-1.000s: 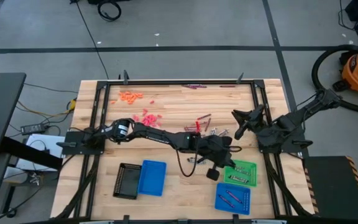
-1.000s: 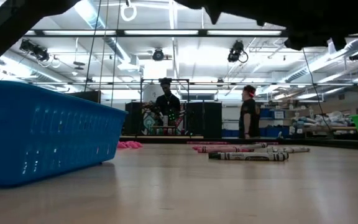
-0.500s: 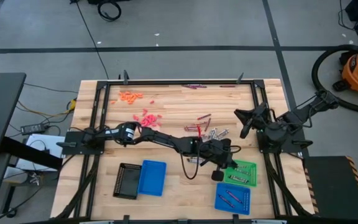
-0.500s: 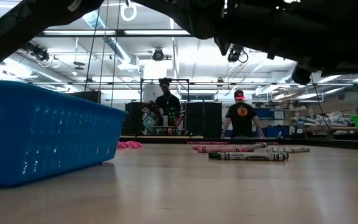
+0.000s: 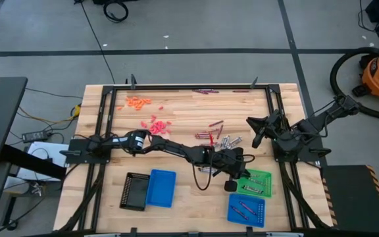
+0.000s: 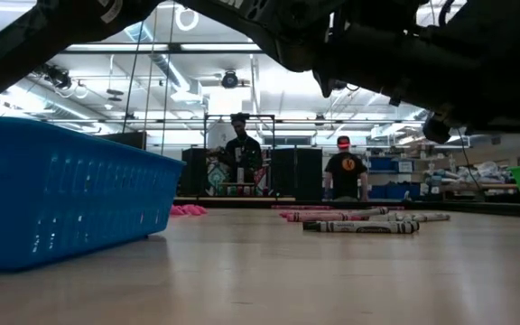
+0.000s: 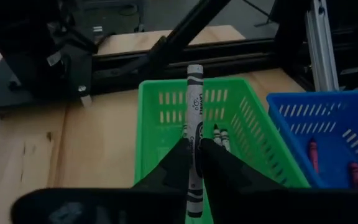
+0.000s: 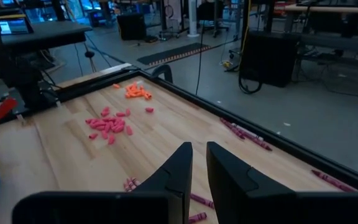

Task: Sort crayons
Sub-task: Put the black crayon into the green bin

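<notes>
My left gripper (image 7: 195,163) (image 5: 239,172) is shut on a silver-grey crayon (image 7: 194,106) over the far left end of the green tray (image 7: 166,106) (image 5: 255,183), which has a few crayons lying in it (image 7: 220,134). Small eraser caps lie on the table in heaps, orange (image 5: 138,101) and red-pink (image 5: 155,124), and loose crayons in a mixed pile of red and silver-grey (image 5: 220,137) (image 6: 359,226). Dark purple ones (image 5: 204,91) lie at the far edge. My right gripper (image 8: 199,162) (image 5: 254,129) waits slightly open and empty above the table's right side. My left gripper pinches the silver-grey crayon's shaft (image 7: 195,149) between its two fingers. The crayon lies along the fingers and sticks out well past their tips. The fingers come from the table's left, slanting a little downward. The crayon is lifted clear above the green tray.
A small blue tray (image 5: 247,210) (image 7: 328,124) with a few crayons sits near the green one. A larger blue tray (image 5: 161,187) (image 6: 61,194) and a black tray (image 5: 134,191) stand at the near left. Black frame rails (image 5: 104,125) border the table. People stand in the room behind.
My left gripper has come down toward the green tray, shifting slightly toward the table's right and rolling a little, with the crayon still in it. A person in the room behind has moved.
</notes>
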